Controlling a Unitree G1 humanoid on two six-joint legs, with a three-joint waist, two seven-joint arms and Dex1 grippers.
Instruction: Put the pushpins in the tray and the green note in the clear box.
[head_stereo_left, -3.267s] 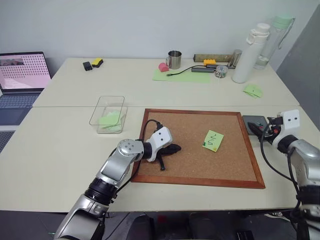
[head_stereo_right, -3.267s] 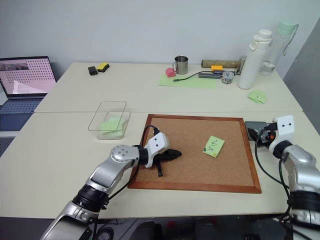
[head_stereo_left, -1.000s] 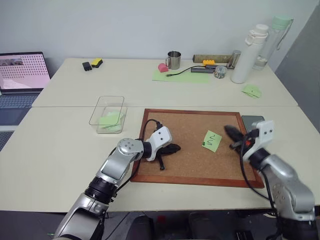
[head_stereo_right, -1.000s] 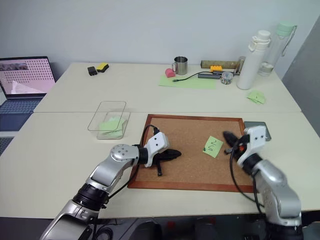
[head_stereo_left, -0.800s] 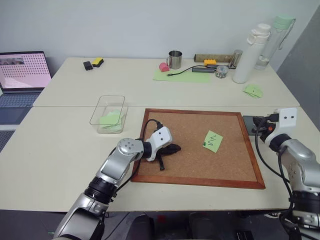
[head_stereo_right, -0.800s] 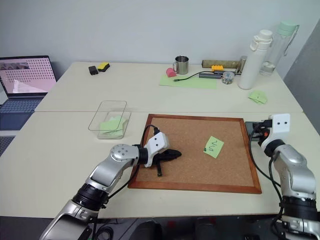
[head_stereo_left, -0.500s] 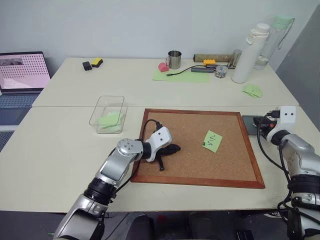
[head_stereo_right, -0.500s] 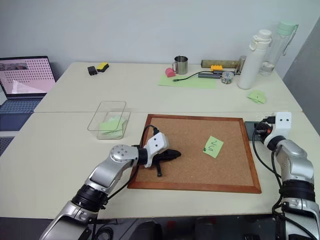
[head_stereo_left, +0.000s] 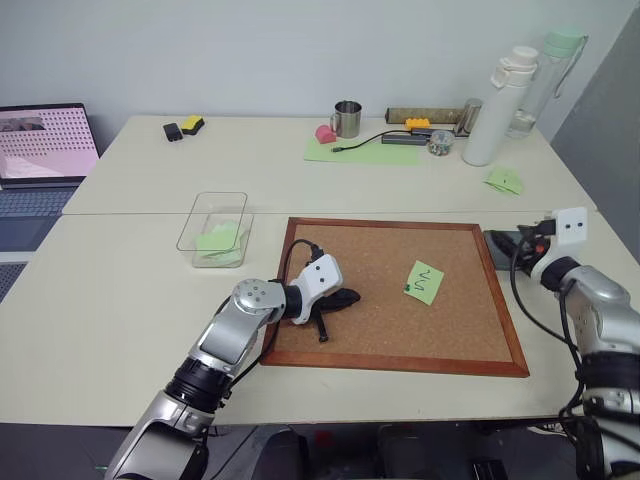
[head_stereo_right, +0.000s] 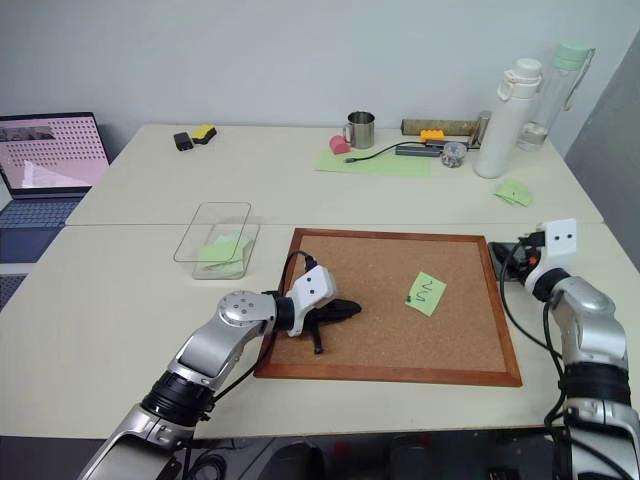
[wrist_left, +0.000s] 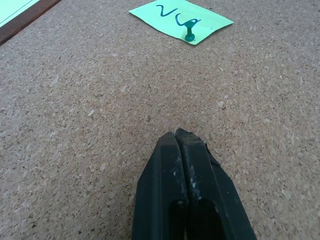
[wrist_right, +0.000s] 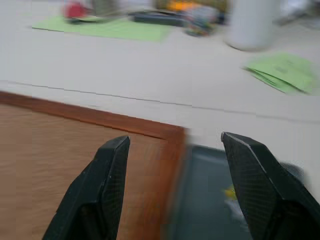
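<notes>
The green note (head_stereo_left: 426, 282), marked with a dark squiggle, lies on the corkboard (head_stereo_left: 400, 345). A small green pushpin (wrist_left: 189, 36) stands in its near corner. My left gripper (head_stereo_left: 350, 297) rests shut on the cork well left of the note, holding nothing. The dark-grey tray (wrist_right: 210, 200) sits just off the board's right edge, with a small blurred yellow thing (wrist_right: 230, 191) in it. Above the tray hangs my right gripper (head_stereo_left: 512, 242), open, with nothing between its fingers (wrist_right: 107, 165). The clear box (head_stereo_left: 215, 228) stands left of the board with pale green paper inside.
A laptop (head_stereo_left: 45, 145) is at the far left. Along the back stand a metal mug (head_stereo_left: 348, 118), a white bottle (head_stereo_left: 495, 95) and a big pale-green sheet (head_stereo_left: 365, 152) with a cable on it. Crumpled green paper (head_stereo_left: 506, 181) lies behind the tray.
My right gripper has swung from beside the note, over the cork, to the tray at the board's right edge, and its fingers have spread. The left arm has kept still.
</notes>
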